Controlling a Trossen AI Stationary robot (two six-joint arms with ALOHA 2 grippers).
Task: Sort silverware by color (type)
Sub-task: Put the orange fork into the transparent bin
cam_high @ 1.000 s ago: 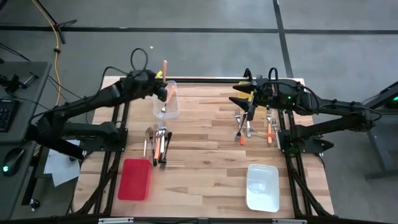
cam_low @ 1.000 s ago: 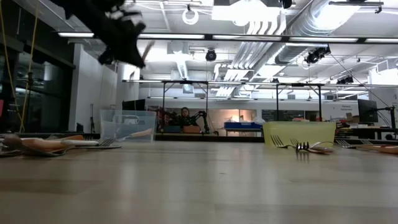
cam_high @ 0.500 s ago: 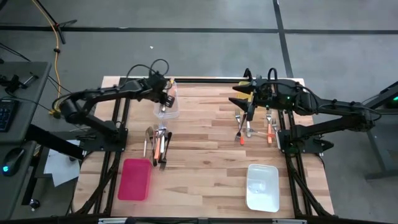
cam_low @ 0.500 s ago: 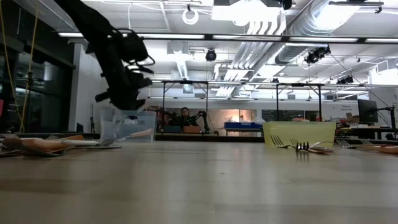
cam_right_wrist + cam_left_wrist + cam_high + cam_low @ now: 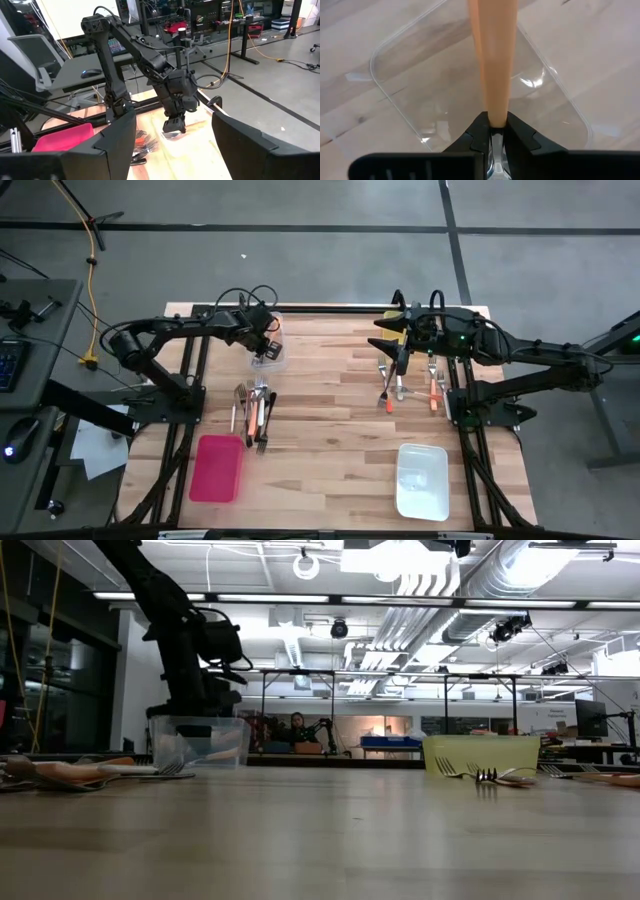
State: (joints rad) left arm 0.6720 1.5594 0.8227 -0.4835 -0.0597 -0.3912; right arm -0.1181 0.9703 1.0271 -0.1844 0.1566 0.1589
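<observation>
My left gripper [image 5: 263,342] hangs over the clear bin [image 5: 272,352] at the table's far left, shut on an orange-handled utensil [image 5: 492,60]. The clear bin [image 5: 400,85] lies below the handle; in the low view my left gripper [image 5: 196,712] reaches down to the bin's rim [image 5: 200,722]. My right gripper [image 5: 384,340] stays raised at the far right, open and holding nothing. Loose silverware lies flat on the wood in a left pile [image 5: 253,412] and a right group [image 5: 398,385]. My left gripper pinches the utensil between its two fingers where the orange handle meets the metal neck [image 5: 495,119]. The fingers come steeply from above. The handle runs back up from them, above the bin; its free end is out of frame.
A red bin [image 5: 216,468] sits near left and a white bin [image 5: 421,478] near right. A yellow-green bin [image 5: 480,754] shows at the right in the low view, with forks [image 5: 485,776] before it. Bare wood lies between the two silverware groups.
My left gripper has gone down toward the clear bin and tipped from a slant to pointing steeply down. The orange-handled utensil came down with it, its handle now over the bin instead of sticking out past the far edge.
</observation>
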